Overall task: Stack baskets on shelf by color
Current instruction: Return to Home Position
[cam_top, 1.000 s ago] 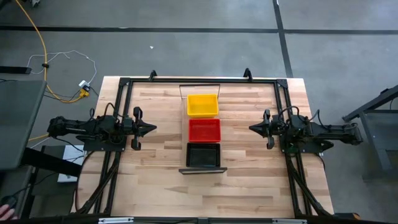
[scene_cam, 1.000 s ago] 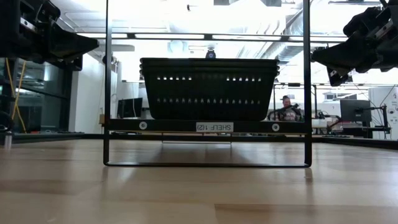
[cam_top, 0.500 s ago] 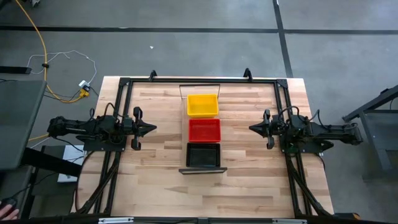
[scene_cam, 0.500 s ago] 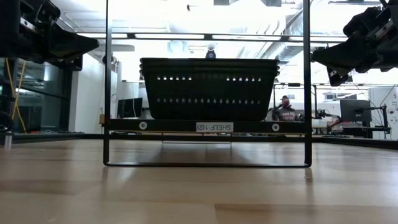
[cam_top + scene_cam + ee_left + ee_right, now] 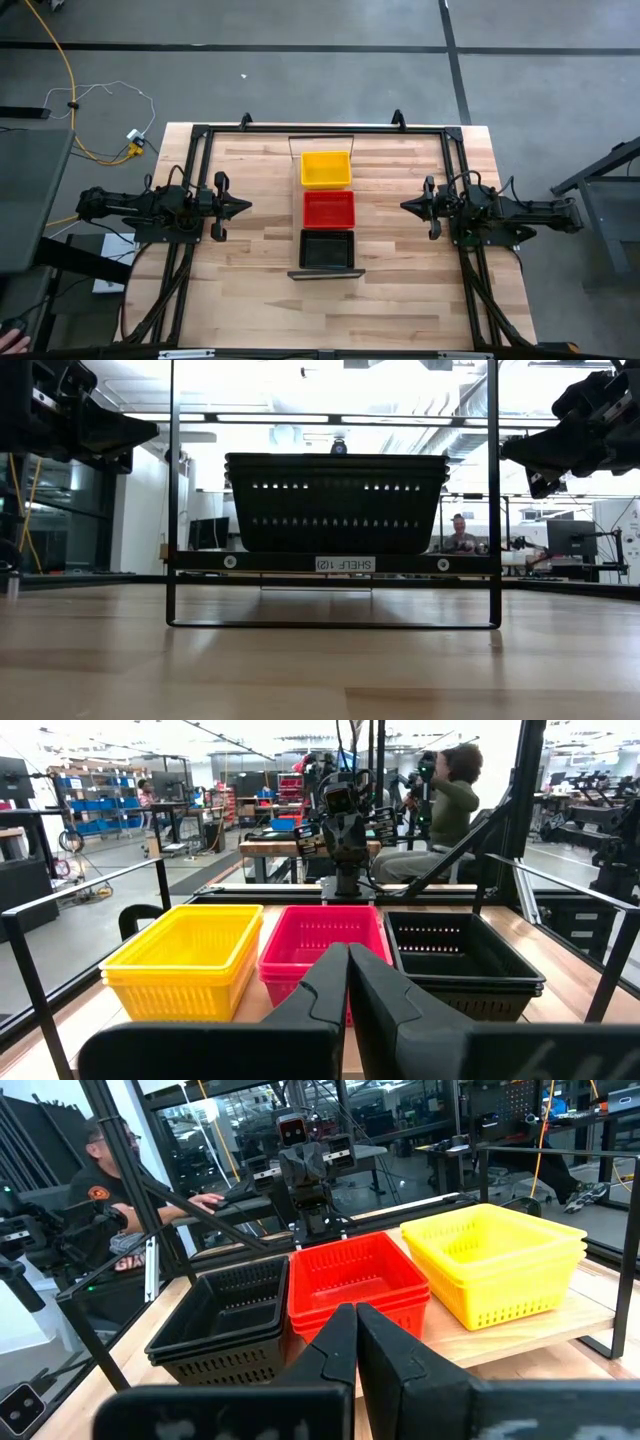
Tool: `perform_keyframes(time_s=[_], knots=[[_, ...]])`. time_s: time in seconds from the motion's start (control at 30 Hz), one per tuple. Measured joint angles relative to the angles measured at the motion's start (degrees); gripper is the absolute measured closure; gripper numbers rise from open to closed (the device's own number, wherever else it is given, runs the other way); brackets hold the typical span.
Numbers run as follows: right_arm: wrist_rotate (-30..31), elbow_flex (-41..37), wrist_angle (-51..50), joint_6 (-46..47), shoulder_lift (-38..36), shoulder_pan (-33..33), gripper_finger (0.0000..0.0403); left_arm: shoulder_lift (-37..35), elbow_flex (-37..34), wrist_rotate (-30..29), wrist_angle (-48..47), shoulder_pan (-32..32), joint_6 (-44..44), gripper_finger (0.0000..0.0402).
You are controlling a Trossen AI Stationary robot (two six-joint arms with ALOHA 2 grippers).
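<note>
The shelf (image 5: 345,563) stands across the table's middle, raised on thin dark bars (image 5: 325,273). Three stacks of baskets rest on it in a row: yellow (image 5: 326,168) at the far end, red (image 5: 329,208) in the middle, black (image 5: 327,248) at the near end. Each stack holds baskets of one colour, nested bottom in top. My left gripper (image 5: 245,207) hangs level and shut left of the shelf, pointing at the red stack (image 5: 320,935). My right gripper (image 5: 405,207) hangs level and shut right of the shelf, facing the same stack (image 5: 355,1285). Neither touches anything.
A dark metal frame (image 5: 200,135) runs around the table's edges. Bare wooden tabletop (image 5: 260,250) lies on both sides of the shelf and in front of it. People sit at workbenches in the room beyond (image 5: 450,790) (image 5: 110,1200).
</note>
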Motion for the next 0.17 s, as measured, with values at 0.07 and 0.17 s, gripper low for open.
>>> perform_keyframes(time_s=[0.07,0.17], knots=[[0.0,0.0,0.01,0.01,-0.01,-0.01,0.0402,0.0,-0.02,0.0,-0.02,0.0,0.0,0.0398],[0.0,0.0,0.01,0.0,-0.01,-0.02,0.0402,0.0,-0.02,0.01,-0.01,0.0,0.0,0.0398]])
